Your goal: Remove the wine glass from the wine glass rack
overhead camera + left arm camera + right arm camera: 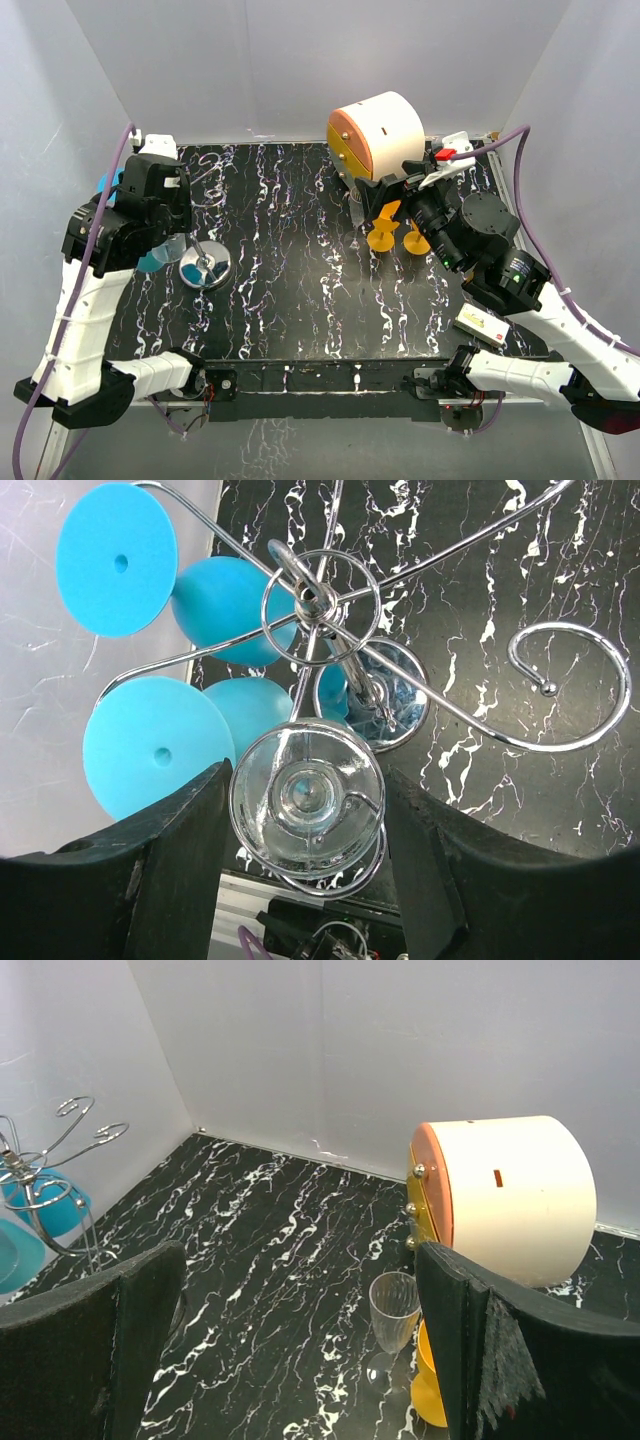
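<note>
The wine glass hangs from the wire rack at the 9 o'clock side of the table. In the left wrist view its clear round foot faces the camera, cradled in a curled wire arm at 6 o'clock from the rack's central ring. The left gripper is closed on the glass, one black finger pressing on each side. The right gripper stands wide and holds nothing, over by the round cabinet at 1 o'clock. The step in hand looks like freeing the glass from its curl. A firm, even hold matters, since clear plastic or glass is slick. Raising it slightly should take the weight off the wire. It then seems best drawn along the arm, away from the post and toward 6 o'clock in the wrist view, without tilting. Which way the curl opens cannot be told, so go slowly and feel for snags. The blue glasses hang close at 9 to 10 o'clock and should not be knocked. The rack looks light, so a caught foot could drag or tip it on its shiny base.
</note>
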{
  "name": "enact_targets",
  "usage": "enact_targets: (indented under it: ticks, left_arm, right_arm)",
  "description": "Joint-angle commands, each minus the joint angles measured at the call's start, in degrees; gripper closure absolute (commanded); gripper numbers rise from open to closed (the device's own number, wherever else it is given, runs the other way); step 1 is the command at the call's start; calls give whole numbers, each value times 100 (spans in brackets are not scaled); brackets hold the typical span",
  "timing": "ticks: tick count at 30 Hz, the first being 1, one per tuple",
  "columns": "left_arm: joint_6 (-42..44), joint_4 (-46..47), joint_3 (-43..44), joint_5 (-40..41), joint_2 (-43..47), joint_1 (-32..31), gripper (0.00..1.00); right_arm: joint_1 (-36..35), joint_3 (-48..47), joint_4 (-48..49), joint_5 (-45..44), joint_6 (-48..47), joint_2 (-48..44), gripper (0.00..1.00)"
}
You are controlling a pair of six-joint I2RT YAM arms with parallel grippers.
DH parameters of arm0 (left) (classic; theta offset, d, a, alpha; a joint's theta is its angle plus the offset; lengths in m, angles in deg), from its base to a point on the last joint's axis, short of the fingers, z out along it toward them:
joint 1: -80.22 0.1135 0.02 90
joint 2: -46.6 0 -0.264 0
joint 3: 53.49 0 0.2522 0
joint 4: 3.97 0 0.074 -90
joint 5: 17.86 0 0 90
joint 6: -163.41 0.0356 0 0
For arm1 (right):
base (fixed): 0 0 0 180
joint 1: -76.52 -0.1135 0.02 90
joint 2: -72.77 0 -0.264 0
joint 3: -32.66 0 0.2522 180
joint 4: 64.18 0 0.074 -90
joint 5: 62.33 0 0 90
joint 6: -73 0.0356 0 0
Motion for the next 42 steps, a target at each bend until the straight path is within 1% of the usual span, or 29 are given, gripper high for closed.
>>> enact_targets:
  ticks: [1, 7, 14, 22, 26, 30, 34, 39, 42]
  left_arm:
    - [156, 422, -93, 84, 42, -34, 72]
    - [205, 571, -481, 235, 277, -32, 72]
    - [141, 951, -622, -250, 350, -33, 72]
    - [40, 982, -535, -640, 382, -32, 73]
    - [0, 938, -464, -915, 516, -32, 73]
    - [-247, 860, -343, -1141, 636, -33, 73]
    - [-715, 875, -328, -1545, 753, -37, 73]
    - [-1434, 1150, -550, -1976, 1037, -32, 73]
    - [-1898, 1416, -702, -2238, 1202, -32, 72]
  right_arm:
    - [2, -52, 204, 139, 178, -60, 2]
    - [2, -15, 190, 219, 257, -61, 2]
    - [4, -9, 182, 278, 309, -38, 2]
    - [2, 38, 148, 355, 408, -51, 2]
    - [2, 57, 113, 546, 601, 11, 2]
    - [2, 268, 284, 1161, 1248, 68, 2]
    - [4, 770, 819, 2289, 2212, 222, 2]
    - [2, 1473, 2183, 3268, 3625, 515, 2]
    - [6, 1876, 3151, 3640, 4491, 750, 2]
